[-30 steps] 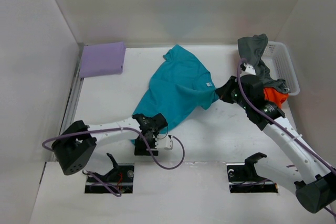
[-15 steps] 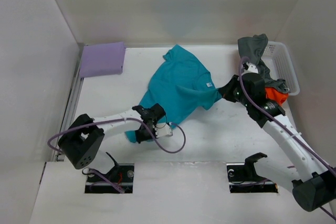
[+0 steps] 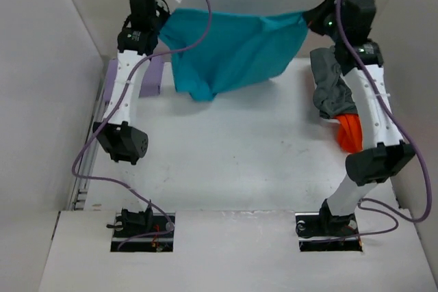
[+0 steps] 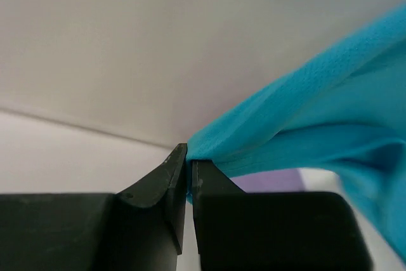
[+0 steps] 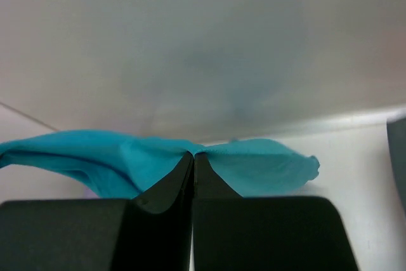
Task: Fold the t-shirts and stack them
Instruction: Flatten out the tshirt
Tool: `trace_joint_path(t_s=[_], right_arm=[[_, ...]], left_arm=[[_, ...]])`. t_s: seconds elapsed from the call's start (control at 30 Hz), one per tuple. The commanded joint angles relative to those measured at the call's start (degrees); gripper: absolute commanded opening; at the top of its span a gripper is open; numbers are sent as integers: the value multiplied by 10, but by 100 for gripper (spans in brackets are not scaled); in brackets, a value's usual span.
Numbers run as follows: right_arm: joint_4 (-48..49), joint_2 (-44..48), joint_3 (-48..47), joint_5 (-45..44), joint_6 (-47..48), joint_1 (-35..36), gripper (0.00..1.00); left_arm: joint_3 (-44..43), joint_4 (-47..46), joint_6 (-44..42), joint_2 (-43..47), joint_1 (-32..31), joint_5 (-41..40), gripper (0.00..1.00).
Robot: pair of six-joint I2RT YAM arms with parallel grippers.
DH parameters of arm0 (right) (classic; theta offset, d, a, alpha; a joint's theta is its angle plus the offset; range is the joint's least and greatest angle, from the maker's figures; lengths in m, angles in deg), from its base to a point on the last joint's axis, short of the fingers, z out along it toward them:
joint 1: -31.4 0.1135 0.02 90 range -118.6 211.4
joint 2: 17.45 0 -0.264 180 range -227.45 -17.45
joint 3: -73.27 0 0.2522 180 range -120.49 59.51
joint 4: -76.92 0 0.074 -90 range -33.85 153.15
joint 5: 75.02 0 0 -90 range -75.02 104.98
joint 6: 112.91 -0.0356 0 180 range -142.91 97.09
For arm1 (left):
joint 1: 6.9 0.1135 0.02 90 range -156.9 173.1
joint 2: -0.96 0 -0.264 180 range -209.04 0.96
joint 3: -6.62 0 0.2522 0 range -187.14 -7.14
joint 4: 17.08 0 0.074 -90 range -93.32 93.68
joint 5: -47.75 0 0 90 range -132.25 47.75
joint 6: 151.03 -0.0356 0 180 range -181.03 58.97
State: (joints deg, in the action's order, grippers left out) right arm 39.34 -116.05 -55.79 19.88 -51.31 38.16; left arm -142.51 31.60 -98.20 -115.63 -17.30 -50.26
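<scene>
The teal t-shirt (image 3: 233,49) hangs in the air across the back of the table, stretched between both grippers. My left gripper (image 3: 166,17) is shut on its left corner, with teal cloth (image 4: 304,112) pinched at the tips (image 4: 189,157). My right gripper (image 3: 311,18) is shut on the right corner, cloth (image 5: 254,163) spreading to both sides of the tips (image 5: 193,155). The folded lavender t-shirt (image 3: 156,76) lies at the back left, partly hidden by the left arm. At the right edge the dark grey t-shirt (image 3: 328,87) drapes above the orange t-shirt (image 3: 350,133).
Both arms stand tall, the left one (image 3: 126,94) along the left wall and the right one (image 3: 373,107) over the clothes at the right. The white table (image 3: 233,155) lies below the hanging shirt. The basket is hidden behind the right arm and the clothes.
The left gripper shut on the teal shirt's near edge. Both arms then rose up and back, lifting the shirt off the table and spreading it between them.
</scene>
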Motion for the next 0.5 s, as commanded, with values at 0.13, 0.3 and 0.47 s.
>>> trace_joint_path(t_s=[0.13, 0.3, 0.47], right_arm=[[56, 166, 71, -19, 38, 6, 1], [90, 315, 329, -55, 16, 34, 1], [74, 461, 573, -67, -48, 72, 1]], left_arm=[[180, -142, -96, 199, -18, -28, 0], [428, -147, -149, 321, -30, -20, 1], [658, -114, -184, 428, -44, -24, 3]])
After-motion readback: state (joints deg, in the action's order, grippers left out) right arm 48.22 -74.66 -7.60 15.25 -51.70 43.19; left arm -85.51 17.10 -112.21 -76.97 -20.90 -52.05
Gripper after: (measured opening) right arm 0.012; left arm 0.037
